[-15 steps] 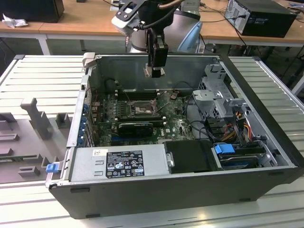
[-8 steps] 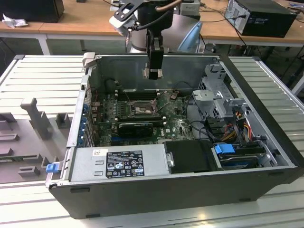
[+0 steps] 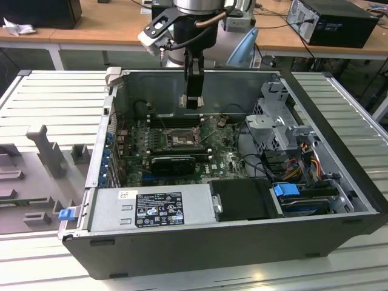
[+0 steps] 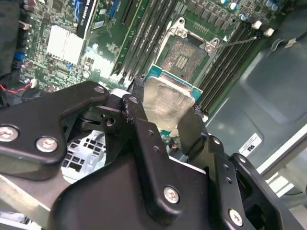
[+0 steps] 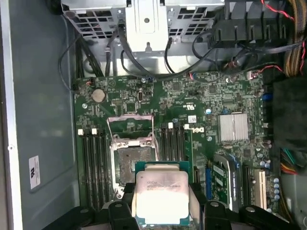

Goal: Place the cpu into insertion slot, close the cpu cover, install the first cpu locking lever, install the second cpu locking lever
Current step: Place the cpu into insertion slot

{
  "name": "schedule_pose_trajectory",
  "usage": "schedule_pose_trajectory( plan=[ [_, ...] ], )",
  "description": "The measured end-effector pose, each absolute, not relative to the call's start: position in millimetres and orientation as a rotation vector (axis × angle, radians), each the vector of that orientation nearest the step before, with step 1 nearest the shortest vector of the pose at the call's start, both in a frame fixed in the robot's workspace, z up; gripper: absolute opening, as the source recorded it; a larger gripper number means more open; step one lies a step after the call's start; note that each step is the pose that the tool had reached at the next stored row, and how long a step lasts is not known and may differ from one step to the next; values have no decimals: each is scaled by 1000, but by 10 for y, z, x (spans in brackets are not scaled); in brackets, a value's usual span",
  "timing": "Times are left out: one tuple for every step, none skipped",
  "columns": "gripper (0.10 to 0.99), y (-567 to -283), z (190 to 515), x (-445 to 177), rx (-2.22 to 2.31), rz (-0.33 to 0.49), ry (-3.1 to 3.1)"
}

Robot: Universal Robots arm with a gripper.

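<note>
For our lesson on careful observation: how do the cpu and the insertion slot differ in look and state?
The cpu has a pale silvery top; the insertion slot has a dark centre. The cpu is gripped in the pincer above the motherboard; the insertion slot sits on it, empty. Both are square.

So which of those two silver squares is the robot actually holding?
The smooth chip with the green rim, clamped in the gripper above the empty socket; the ribbed silver block sits fixed on the board.
</note>
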State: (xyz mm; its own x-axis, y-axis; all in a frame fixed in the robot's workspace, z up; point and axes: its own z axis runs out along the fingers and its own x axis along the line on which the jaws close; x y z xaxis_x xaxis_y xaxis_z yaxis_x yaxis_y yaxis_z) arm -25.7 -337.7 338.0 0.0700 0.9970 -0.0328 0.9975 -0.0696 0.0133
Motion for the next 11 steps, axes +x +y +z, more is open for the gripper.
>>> schedule_pose_trajectory(
  plan=[
    [525, -3361, 3335, -257, 2257, -23, 2139],
    [525, -3357, 3307, -260, 2209, -22, 2187],
    [525, -3353, 3289, -267, 2196, -22, 2201],
    [525, -3343, 3259, -272, 2187, -22, 2209],
    [525, -3341, 3252, -274, 2185, -22, 2210],
    [525, -3339, 3242, -278, 2184, -22, 2212],
    [525, -3335, 3229, -284, 2182, -22, 2214],
    [525, -3327, 3205, -291, 2179, -22, 2216],
    [525, -3312, 3172, -294, 2179, -23, 2217],
    [525, -3307, 3159, -294, 2179, -24, 2218],
    [525, -3303, 3147, -294, 2179, -25, 2219]
  ],
)
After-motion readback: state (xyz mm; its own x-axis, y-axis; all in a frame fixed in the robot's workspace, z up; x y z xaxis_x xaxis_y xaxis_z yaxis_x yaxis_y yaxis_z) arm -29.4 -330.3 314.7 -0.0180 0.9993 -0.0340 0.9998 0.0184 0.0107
